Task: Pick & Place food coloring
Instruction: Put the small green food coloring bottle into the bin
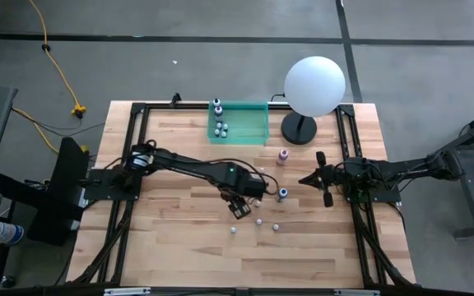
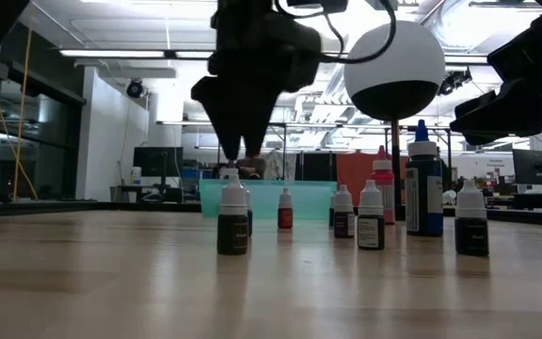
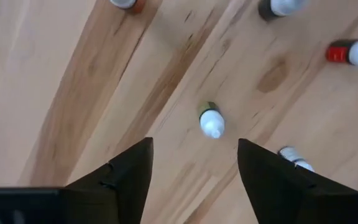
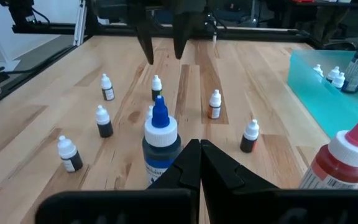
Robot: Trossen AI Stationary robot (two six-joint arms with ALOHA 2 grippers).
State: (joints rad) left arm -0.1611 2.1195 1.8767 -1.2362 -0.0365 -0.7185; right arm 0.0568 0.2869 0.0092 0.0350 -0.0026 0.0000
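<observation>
Several small white-capped food coloring bottles (image 4: 104,121) stand upright on the wooden table, along with a larger blue-capped one (image 4: 160,140) and a pink-capped one (image 4: 347,158). More bottles (image 1: 220,127) sit inside the teal tray (image 1: 253,131) at the far edge. My left gripper (image 3: 194,152) hangs open at mid-table, fingers pointing down. It is just above a small bottle (image 3: 211,121) that shows between its fingertips, and it touches nothing. My right gripper (image 4: 199,155) is shut with nothing in it and waits at the table's right side, pointing toward the blue bottle.
A big white globe lamp (image 1: 313,85) on a black base stands at the far right, beside the tray. Loose bottles (image 1: 259,220) dot the table's middle near my left gripper (image 1: 239,205). Black frame rails (image 1: 130,148) run along the table's left and right sides.
</observation>
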